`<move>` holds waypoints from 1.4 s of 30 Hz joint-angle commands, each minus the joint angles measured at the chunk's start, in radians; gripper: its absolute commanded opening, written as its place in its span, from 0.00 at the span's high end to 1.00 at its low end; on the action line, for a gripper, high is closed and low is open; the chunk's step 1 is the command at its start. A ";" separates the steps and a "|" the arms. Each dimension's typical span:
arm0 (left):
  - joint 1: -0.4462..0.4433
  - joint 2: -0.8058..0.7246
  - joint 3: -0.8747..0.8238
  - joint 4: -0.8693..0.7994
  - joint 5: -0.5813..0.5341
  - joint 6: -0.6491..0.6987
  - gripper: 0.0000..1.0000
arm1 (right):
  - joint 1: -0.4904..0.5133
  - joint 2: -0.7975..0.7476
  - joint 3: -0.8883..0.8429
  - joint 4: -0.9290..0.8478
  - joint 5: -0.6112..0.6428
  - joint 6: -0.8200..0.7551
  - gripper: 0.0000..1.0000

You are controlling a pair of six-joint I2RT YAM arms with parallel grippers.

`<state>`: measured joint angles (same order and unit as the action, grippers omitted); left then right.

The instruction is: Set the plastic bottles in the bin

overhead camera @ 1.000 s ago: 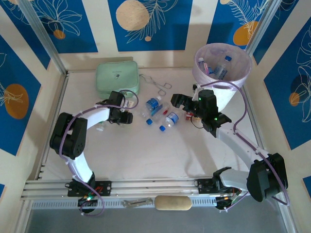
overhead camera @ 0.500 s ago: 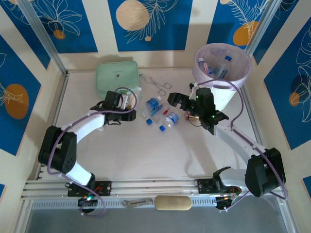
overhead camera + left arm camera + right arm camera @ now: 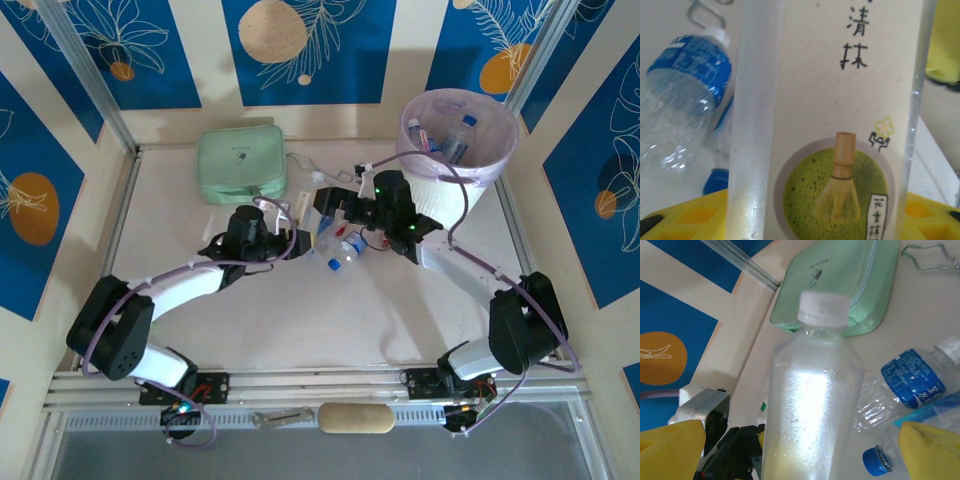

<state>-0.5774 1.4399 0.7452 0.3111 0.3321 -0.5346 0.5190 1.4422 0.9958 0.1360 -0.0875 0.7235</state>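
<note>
A frosted plastic bottle (image 3: 840, 100) with a white cap and a green tea label stands between my left gripper's (image 3: 805, 220) yellow fingers, which are shut on its lower part. In the top view this bottle (image 3: 308, 215) is held up at the table's middle by the left gripper (image 3: 290, 238). My right gripper (image 3: 802, 445) is open, its fingers wide on either side of the same bottle (image 3: 812, 405) and apart from it. From above, the right gripper (image 3: 328, 205) meets the left. Clear blue-labelled bottles (image 3: 345, 252) lie on the table below. The bin (image 3: 500, 160) at the back right holds several bottles.
A mint-green zip case (image 3: 240, 160) lies at the back left, and a bent wire clip (image 3: 325, 175) is beside it. Loose bottles (image 3: 905, 380) and a blue-capped one (image 3: 875, 460) lie under the grippers. The table's raised edges run along both sides.
My left arm has carried the frosted bottle to the right, toward the middle. My right gripper has swung left from near the bin and now straddles that bottle, still open.
</note>
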 commanded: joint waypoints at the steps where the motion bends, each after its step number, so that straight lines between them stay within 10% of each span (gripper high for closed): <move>1: -0.027 -0.041 -0.029 0.120 0.009 -0.021 0.56 | 0.009 0.025 0.032 0.005 -0.029 0.016 0.03; 21: -0.117 0.005 -0.014 0.146 -0.024 0.012 0.50 | 0.015 0.061 0.042 -0.003 -0.064 0.010 0.40; 28: -0.118 -0.025 -0.036 0.144 -0.064 -0.009 0.01 | 0.001 0.037 0.032 -0.014 -0.043 -0.003 0.44; 42: -0.027 -0.238 -0.098 -0.217 -0.510 -0.010 0.01 | -0.267 -0.237 0.094 -0.137 -0.012 -0.191 0.46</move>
<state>-0.6312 1.2156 0.6403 0.2508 -0.0277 -0.5419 0.2928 1.2526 1.0332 0.0086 -0.0948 0.6033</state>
